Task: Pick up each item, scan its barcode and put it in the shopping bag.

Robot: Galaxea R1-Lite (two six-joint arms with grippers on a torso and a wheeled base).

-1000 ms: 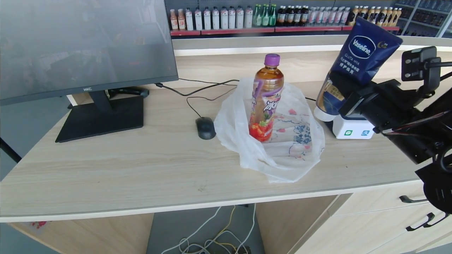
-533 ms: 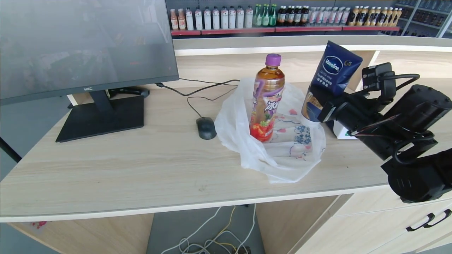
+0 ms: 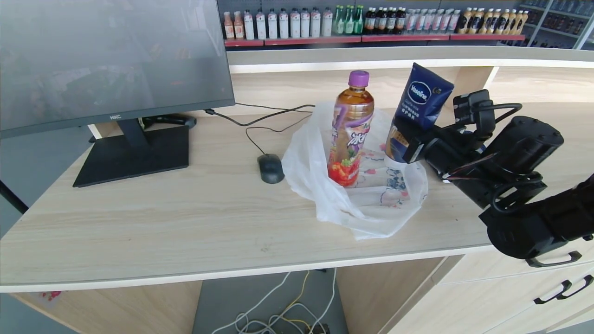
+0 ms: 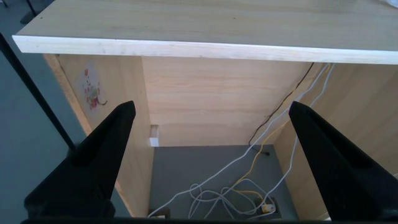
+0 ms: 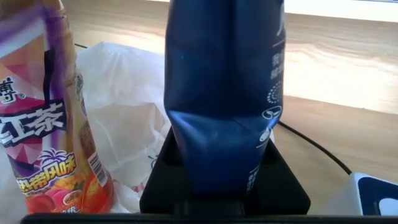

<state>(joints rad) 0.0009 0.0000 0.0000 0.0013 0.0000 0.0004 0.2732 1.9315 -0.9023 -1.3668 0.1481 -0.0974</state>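
Note:
My right gripper [image 3: 410,146] is shut on a dark blue lotion tube [image 3: 416,111], cap end down, held over the right side of the white plastic shopping bag [image 3: 362,185] on the counter. A tea bottle [image 3: 350,130] with a purple cap stands upright inside the bag, just left of the tube. The right wrist view has the tube [image 5: 224,106] close up between the jaws, with the bottle [image 5: 53,137] and the bag [image 5: 124,112] beside it. My left gripper [image 4: 211,155] is open in front of the counter's front edge, holding nothing.
A monitor [image 3: 111,60] on a black stand sits at the back left, with a black mouse [image 3: 270,168] and its cables left of the bag. A white scanner box [image 5: 376,196] lies behind my right arm. Shelves of bottles [image 3: 371,21] line the background.
My right gripper has carried the lotion tube left and down, from above the scanner box to over the bag next to the bottle. The bottle and bag have stayed put.

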